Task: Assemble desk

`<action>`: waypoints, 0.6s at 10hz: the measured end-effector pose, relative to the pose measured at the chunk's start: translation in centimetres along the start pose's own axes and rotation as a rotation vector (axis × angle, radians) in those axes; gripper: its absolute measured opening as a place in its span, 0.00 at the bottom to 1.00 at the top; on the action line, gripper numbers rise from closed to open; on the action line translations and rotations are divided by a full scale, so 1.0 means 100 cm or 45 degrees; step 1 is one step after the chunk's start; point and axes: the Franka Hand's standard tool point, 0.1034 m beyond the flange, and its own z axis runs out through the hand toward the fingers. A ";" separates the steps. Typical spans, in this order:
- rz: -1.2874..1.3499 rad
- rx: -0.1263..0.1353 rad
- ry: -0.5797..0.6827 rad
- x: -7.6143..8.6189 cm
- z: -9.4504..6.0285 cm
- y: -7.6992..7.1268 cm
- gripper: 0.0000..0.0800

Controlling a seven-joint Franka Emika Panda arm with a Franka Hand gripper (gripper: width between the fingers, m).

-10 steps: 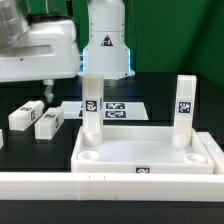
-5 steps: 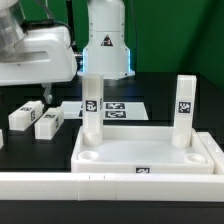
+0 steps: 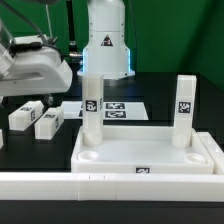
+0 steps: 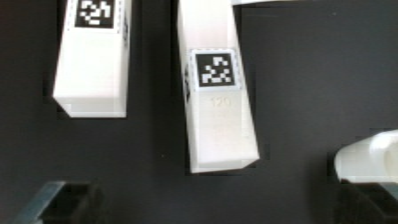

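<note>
Exterior view: we see the slab (image 3: 150,152) at the worktop's (image 3: 40,150) near edge, two upright legs (image 3: 92,110) on it; two loose legs (image 3: 46,122) lie toward the exterior view's left; jaws wide open above them, empty.

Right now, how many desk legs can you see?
4. One leg stands on the slab at the exterior view's left, another at its right; two more lie on the table beside it.
</note>
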 end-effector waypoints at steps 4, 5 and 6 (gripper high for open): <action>0.020 0.009 -0.206 0.010 0.023 0.001 0.81; 0.020 0.005 -0.206 0.012 0.024 0.001 0.81; 0.020 0.002 -0.197 0.014 0.024 0.002 0.81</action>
